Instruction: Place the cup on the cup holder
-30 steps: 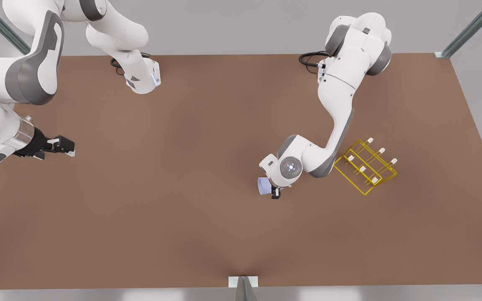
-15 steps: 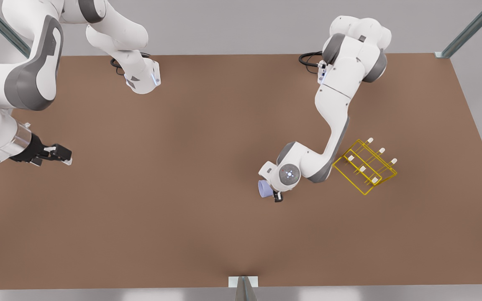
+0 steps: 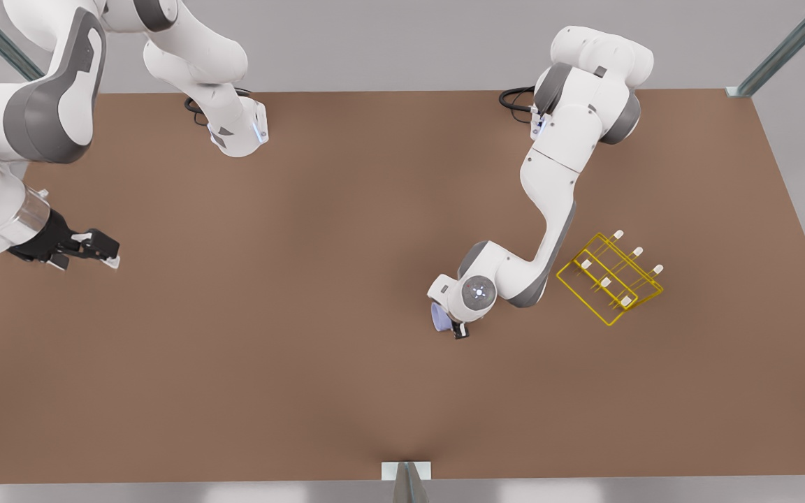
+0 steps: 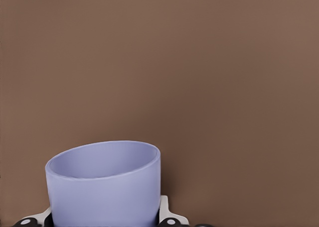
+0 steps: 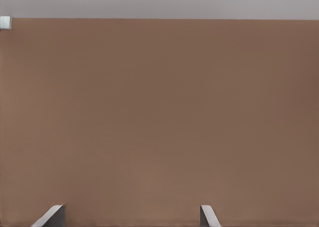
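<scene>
Grasp step: left pincer point(image 3: 453, 325) clamped on cup point(image 4: 103, 184); right pincer point(image 3: 98, 248) apart, waiting. Next: lift, carry to cup holder point(image 3: 611, 279) beside left pincer

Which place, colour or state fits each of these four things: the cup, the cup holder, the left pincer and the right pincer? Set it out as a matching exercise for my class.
Things
1. cup
2. cup holder
3. left pincer
4. right pincer

Descriptions
A. open, holding nothing, at the front view's left
B. yellow wire, white-tipped pegs
C. lavender-blue, between two fingers
D. shut on the cup, beside the rack

Pairs: 1-C, 2-B, 3-D, 4-A
</scene>
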Motion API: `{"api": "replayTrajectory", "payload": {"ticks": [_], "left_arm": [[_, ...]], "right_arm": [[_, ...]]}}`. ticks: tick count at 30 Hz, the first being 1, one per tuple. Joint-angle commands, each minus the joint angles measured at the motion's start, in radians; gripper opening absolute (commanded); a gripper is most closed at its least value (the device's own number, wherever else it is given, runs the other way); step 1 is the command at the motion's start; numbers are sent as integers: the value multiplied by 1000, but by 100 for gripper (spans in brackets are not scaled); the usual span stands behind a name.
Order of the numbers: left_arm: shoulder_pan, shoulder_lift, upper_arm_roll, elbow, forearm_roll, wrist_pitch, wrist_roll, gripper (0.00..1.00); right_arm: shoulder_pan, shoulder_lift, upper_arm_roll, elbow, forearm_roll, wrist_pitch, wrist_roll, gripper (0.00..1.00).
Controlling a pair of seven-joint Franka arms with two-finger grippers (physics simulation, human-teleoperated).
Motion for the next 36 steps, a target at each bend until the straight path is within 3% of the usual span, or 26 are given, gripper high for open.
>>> {"api": "replayTrajectory", "payload": {"ticks": [1,5,10,12,16,18,21,25,30,36], "left_arm": [[0,-4,0,1,-2,0,-50,76],[2,-87,37,30,8,-126,-46,70],[0,-260,133,33,33,-430,-50,73],[0,-311,144,91,166,-651,-53,73],[-21,-360,133,93,628,-976,-26,72],[-84,-354,133,90,786,-1158,66,71],[-119,-326,133,76,863,-1318,117,71],[-164,-225,135,73,958,-1422,103,69],[-184,-84,144,64,976,-1505,-69,66],[-167,-36,184,6,973,-1467,-201,65]], "right_arm": [[-1,-2,-1,1,-5,-29,21,100],[-1,-1,-3,1,-8,-27,21,100],[-1,4,-3,-1,-2,-26,21,100],[-1,4,-3,-1,-1,-24,21,100],[-1,5,-3,-1,-1,-24,23,100],[-1,4,-3,1,-1,-24,23,100],[-1,4,-3,1,-1,-24,23,100],[-1,7,-3,-1,1,-23,23,100],[-1,7,-1,-1,1,-21,23,100],[-1,8,-1,-1,1,-20,23,100]]}}
